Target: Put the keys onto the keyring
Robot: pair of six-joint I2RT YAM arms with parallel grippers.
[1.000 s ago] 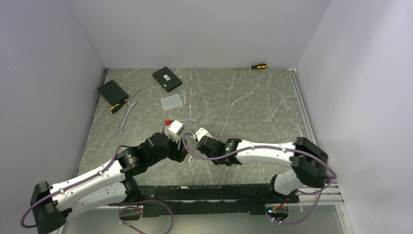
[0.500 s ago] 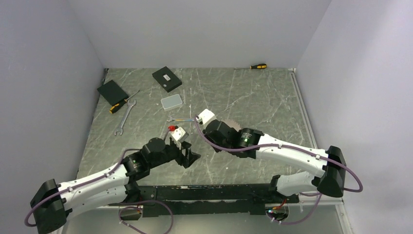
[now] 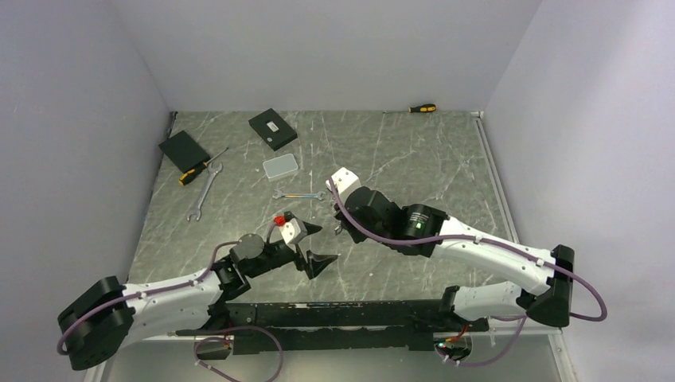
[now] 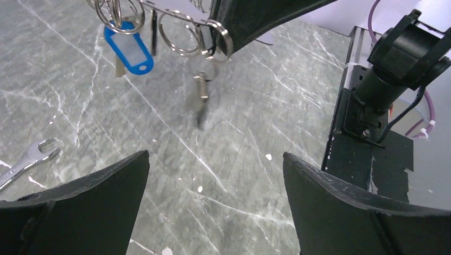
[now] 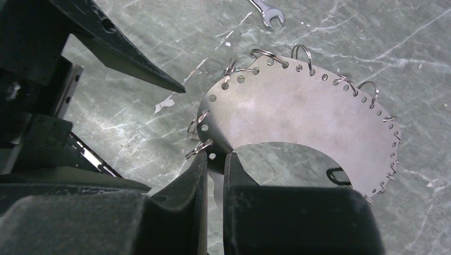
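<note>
The keyring (image 5: 298, 111) is a flat silver crescent plate with holes along its rim and several split rings hooked through them. My right gripper (image 5: 215, 159) is shut on its inner edge and holds it above the table. In the left wrist view its rings (image 4: 181, 34) hang at the top, carrying a blue-tagged key (image 4: 130, 50) and a small blurred key (image 4: 202, 93). My left gripper (image 4: 215, 156) stands wide open below them with nothing between its fingers. From above, the left gripper (image 3: 317, 245) sits just left of the right gripper (image 3: 340, 228).
A small wrench (image 3: 298, 195) lies beyond the grippers, a larger wrench (image 3: 203, 193) and a screwdriver (image 3: 195, 171) to the left. Two black boxes (image 3: 184, 150) (image 3: 272, 128) and a grey case (image 3: 281, 166) sit further back. Another screwdriver (image 3: 422, 108) lies by the back wall.
My left gripper has opened wide and moved slightly right toward the middle. The right arm has risen, carrying the keyring; a key on it now swings.
</note>
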